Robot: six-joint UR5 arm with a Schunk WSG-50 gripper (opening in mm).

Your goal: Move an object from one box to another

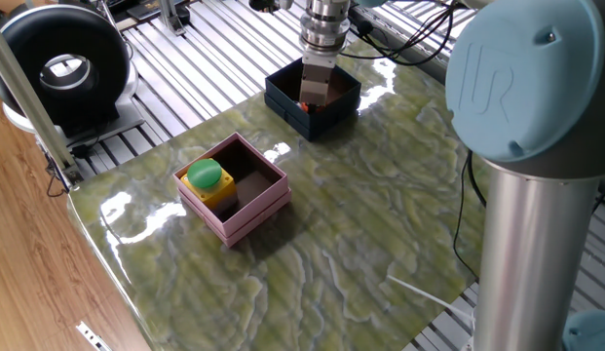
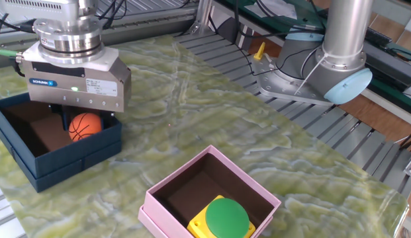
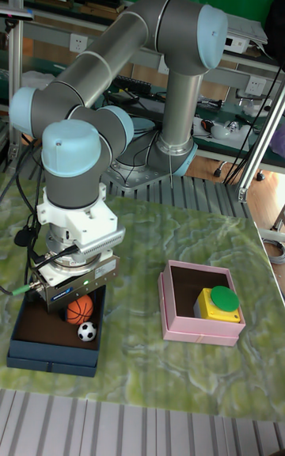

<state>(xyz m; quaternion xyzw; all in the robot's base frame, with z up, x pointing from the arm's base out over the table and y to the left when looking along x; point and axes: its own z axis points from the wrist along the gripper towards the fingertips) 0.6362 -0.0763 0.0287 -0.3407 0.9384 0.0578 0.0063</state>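
Note:
The small navy box (image 1: 333,109) (image 2: 53,153) (image 3: 49,347) sits at the far side of the green marbled mat. Inside it lie an orange ball (image 2: 87,127) (image 3: 78,311) and a small black-and-white ball (image 3: 87,332). My gripper (image 1: 312,99) (image 2: 85,123) (image 3: 77,304) reaches straight down into this box. Its body hides most of the fingers, and the orange ball sits between them with one dark finger (image 2: 63,122) against its side. The pink box (image 1: 268,202) (image 2: 246,174) (image 3: 198,328) stands apart, holding a yellow block with a green round top (image 1: 206,176) (image 2: 226,217) (image 3: 219,301).
A black round device (image 1: 63,66) stands off the mat's far left corner. The arm's grey column (image 1: 536,224) rises at the right, with its base (image 2: 318,79) on the slatted metal bench. A white cable (image 1: 419,290) lies near the mat's right edge.

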